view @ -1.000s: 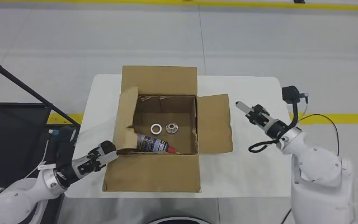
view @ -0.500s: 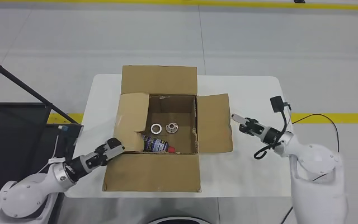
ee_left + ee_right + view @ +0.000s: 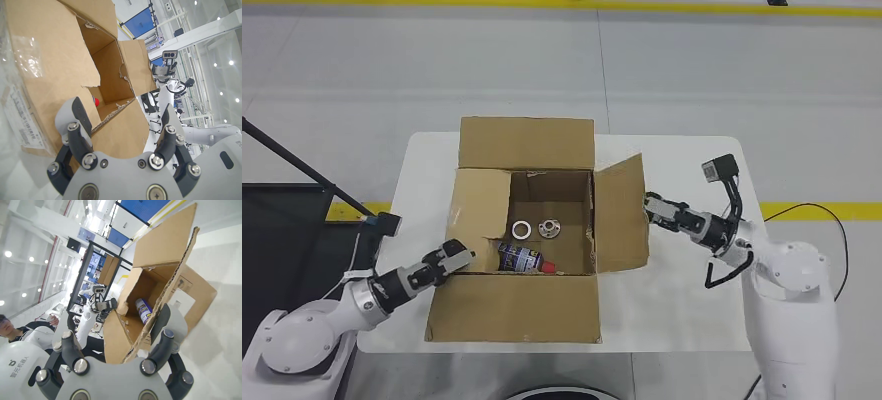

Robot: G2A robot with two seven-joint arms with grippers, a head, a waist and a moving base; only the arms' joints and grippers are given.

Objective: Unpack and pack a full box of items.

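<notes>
Brown cardboard box (image 3: 512, 305) sits in the middle of the white worktop (image 3: 682, 300) with its top open. The rear and front flaps lie spread outward. The left flap (image 3: 478, 205) leans in over the opening. The right flap (image 3: 620, 215) is tilted up off the worktop. Inside the box, a spray can with a red cap (image 3: 520, 258) lies on its side near the front wall. A metal ring (image 3: 522, 229) and a round metal fitting (image 3: 548, 229) lie side by side just behind it. The left pincer (image 3: 457, 255) is spread open at the box's front-left corner, beside the left flap. The right pincer (image 3: 650, 205) is also spread open, with its fingers on either side of the right flap's outer edge.
</notes>
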